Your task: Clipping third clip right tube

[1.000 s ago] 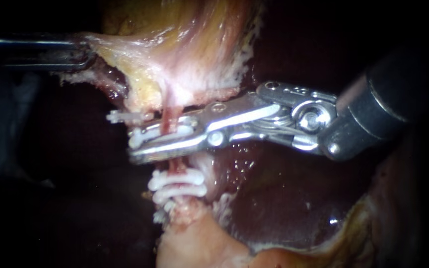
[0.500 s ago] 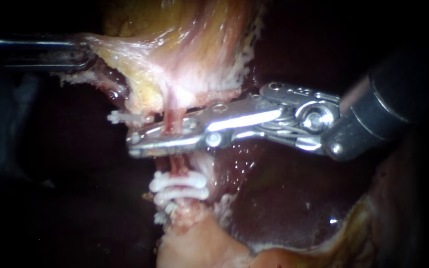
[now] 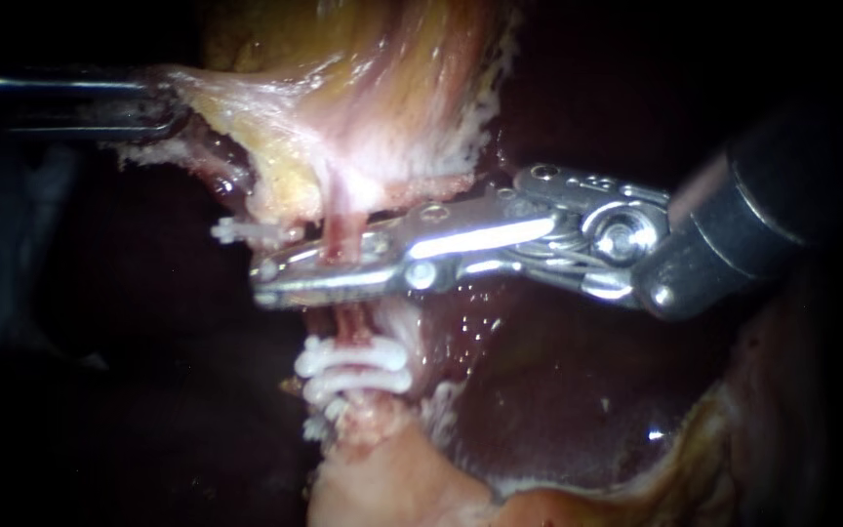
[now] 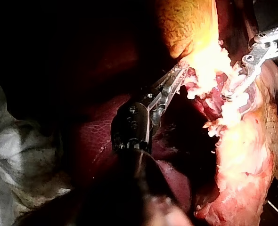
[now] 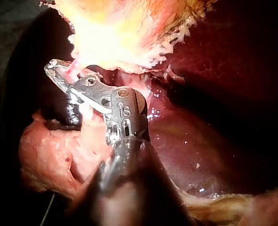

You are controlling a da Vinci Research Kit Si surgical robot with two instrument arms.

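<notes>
A thin pink tube (image 3: 341,232) runs down from the yellowish gallbladder tissue (image 3: 363,107) to a pale stump (image 3: 382,468). My right instrument (image 3: 265,283) comes in from the right, its two metal jaws pressed together across the tube, with only a sliver of white clip showing between them. Two white clips (image 3: 353,369) sit on the tube just below the jaws. Another white clip (image 3: 244,231) lies to the left, above the jaw tips. My left instrument (image 3: 153,102) at the upper left holds a fold of gallbladder tissue, pulled taut. In the right wrist view the jaws (image 5: 59,71) clamp the tube (image 5: 74,69).
Dark red liver (image 3: 558,390) lies under and right of the tube. The right instrument's wrist and dark shaft (image 3: 734,224) fill the right side. In the left wrist view the left instrument (image 4: 174,80) grips tissue beside the right instrument (image 4: 252,59), with pale cloth (image 4: 16,150) off to one side.
The right instrument's jaws have closed down on the tube; the white clip seen between them a second ago is now squeezed almost out of sight. The left instrument has held still.
</notes>
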